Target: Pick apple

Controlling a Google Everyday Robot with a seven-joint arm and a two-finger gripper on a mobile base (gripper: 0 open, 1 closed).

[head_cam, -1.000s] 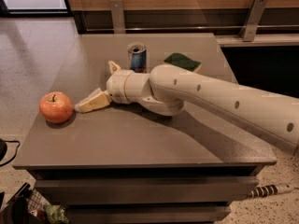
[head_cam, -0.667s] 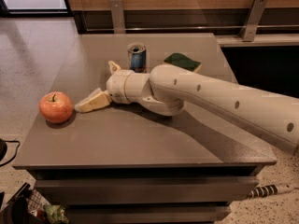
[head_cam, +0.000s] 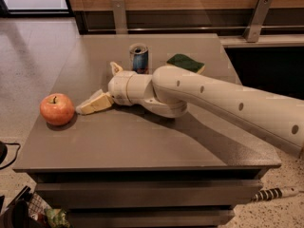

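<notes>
The apple lies at about 8 o'clock from the claw, on the same tabletop. It is near the claw but not touching it, with a strip of bare surface between the fruit and the nearer fingertip. That lower finger points down and left, roughly along the line to the apple, and from its tip the fruit sits at about 9 o'clock. The other finger sticks up toward 12 o'clock beside the can. The claw is therefore spread wide and holds nothing.

The arm reaches in from 4 o'clock and lies low across the tabletop. Its long axis runs from right to left toward the apple. It is the only arm, so the reach is its job, and I judge the move to be a short push further left along that axis. The claw would need to turn so that both fingers bracket the fruit, not just one.

The apple stands at the 9 o'clock side of the tabletop, close to the left edge, and a nudge from the lower finger could roll it off. It is round and red-orange with paler yellowish patches. A short dark stem points up, and a small shadow lies under it. Being round, it has no long axis, so any grip across its middle should serve.

The can and a green sponge sit behind the arm, at 1 and 2 o'clock from the claw, well out of the way.
</notes>
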